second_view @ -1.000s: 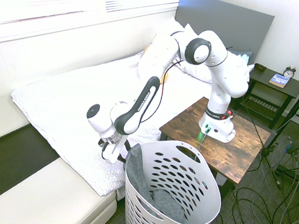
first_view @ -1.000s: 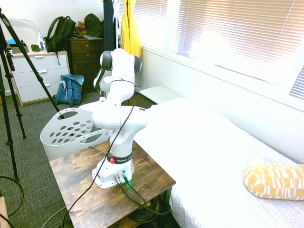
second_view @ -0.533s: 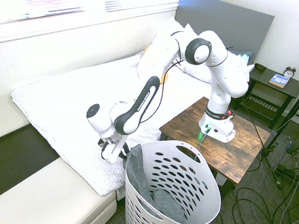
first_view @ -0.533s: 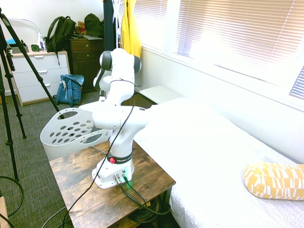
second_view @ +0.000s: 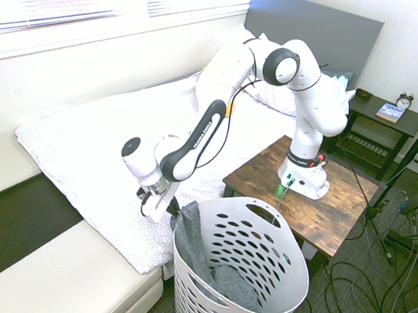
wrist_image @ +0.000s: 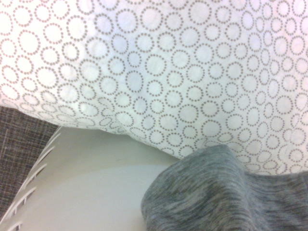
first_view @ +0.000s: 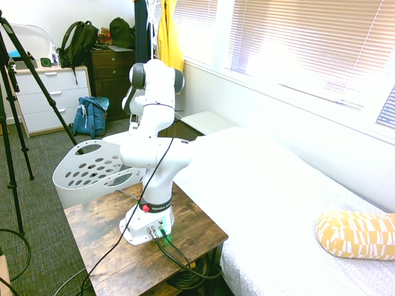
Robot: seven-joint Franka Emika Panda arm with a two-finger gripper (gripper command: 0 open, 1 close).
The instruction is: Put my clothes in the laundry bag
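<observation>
With the gripper [second_view: 159, 210] pinched shut on the edge of the clothes [second_view: 197, 247] draped over the near rim of the laundry bag [second_view: 253, 297] at the frame's lower centre, the hanging part likely needed lifting clear and inward before release.

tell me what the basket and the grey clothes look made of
Basket: looks like white moulded plastic, smooth, slightly glossy, with oval holes punched through its walls. Clothes: soft knit fabric, probably jersey; heathered blue-grey, matte, draping in folds over the rim.
</observation>
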